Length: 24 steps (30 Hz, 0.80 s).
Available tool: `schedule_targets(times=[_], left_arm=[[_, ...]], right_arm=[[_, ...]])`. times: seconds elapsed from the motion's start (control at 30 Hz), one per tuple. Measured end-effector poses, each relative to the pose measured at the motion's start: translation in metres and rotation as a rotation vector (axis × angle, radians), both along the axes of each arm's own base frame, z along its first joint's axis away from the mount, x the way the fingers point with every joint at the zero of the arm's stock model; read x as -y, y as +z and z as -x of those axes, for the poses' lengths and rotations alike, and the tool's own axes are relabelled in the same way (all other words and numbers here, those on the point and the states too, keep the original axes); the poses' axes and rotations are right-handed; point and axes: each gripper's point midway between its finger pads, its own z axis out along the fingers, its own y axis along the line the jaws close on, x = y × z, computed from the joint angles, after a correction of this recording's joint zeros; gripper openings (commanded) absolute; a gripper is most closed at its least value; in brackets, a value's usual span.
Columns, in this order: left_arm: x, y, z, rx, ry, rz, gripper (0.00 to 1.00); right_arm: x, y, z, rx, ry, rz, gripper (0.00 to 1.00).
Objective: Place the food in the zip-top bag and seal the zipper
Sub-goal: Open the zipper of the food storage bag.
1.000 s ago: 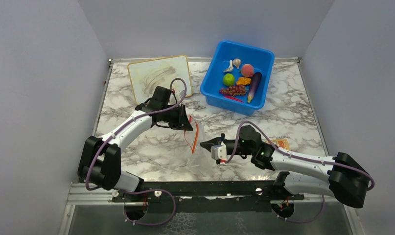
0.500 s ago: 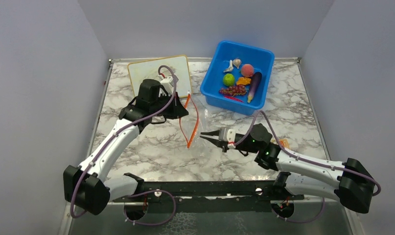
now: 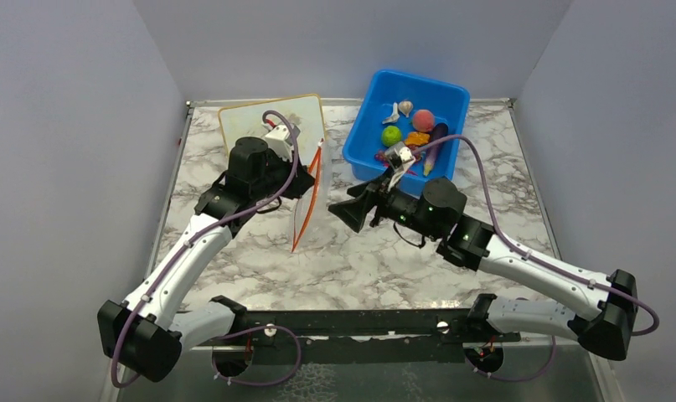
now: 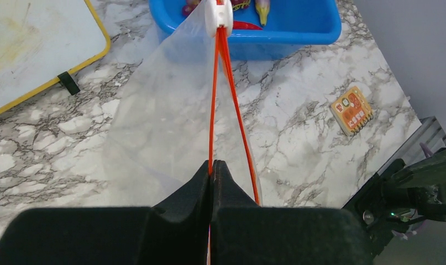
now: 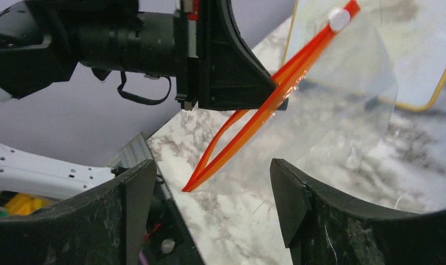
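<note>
The zip-top bag (image 4: 165,110) is held up over the marble table (image 3: 502,209) by the left gripper (image 4: 212,171), which is pinched tight on the orange zipper (image 4: 214,99). The right gripper (image 5: 212,171) is spread wide, just beside the bag. The food (image 3: 391,135) is kept in the blue bin (image 3: 363,159).

Bright, even, diffuse light from above; shadows faint. Top view sharp. Right gripper (image 5: 209,176) view: own fingers (image 5: 126,215) dark and soft-focus, close to the lens. Zip-top bag (image 5: 342,105) ahead of them shows a pale sheen. Left wrist view crisp.
</note>
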Motion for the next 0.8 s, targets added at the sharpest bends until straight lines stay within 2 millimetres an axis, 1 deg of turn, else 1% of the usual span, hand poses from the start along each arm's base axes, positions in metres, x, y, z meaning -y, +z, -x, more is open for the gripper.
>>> schedule_targets(times=[0.13,0.3,0.37,0.5,0.57,0.63,0.67,0.73,0.8], left_arm=[[0.003,-0.004,0.003,0.007,0.0,-0.011,0.0],[0.011,-0.007,0.012,0.036,-0.003,0.002,0.0],[0.016,-0.011,0.017,0.036,-0.008,0.014,0.0],[0.022,-0.027,0.024,-0.001,-0.016,0.026,0.0],[0.02,-0.034,0.026,-0.023,-0.002,0.022,0.0],[0.019,-0.038,0.028,-0.037,0.008,0.022,0.0],[0.018,-0.04,0.029,-0.041,0.012,0.02,0.0],[0.017,-0.04,0.031,-0.047,0.014,0.02,0.0],[0.015,-0.037,0.032,-0.043,0.021,0.026,0.0]], right_arm=[[-0.008,-0.014,-0.007,-0.215,-0.049,0.03,0.71],[-0.024,-0.035,-0.018,-0.381,-0.093,0.08,0.62],[-0.029,-0.048,-0.022,-0.432,-0.111,0.095,0.61],[-0.036,-0.08,-0.032,-0.5,-0.161,0.157,0.57],[-0.038,-0.091,-0.039,-0.515,-0.193,0.18,0.52],[-0.04,-0.099,-0.045,-0.52,-0.219,0.193,0.42],[-0.039,-0.101,-0.046,-0.521,-0.227,0.198,0.38],[-0.037,-0.103,-0.05,-0.512,-0.25,0.203,0.34],[-0.033,-0.105,-0.054,-0.501,-0.279,0.215,0.25]])
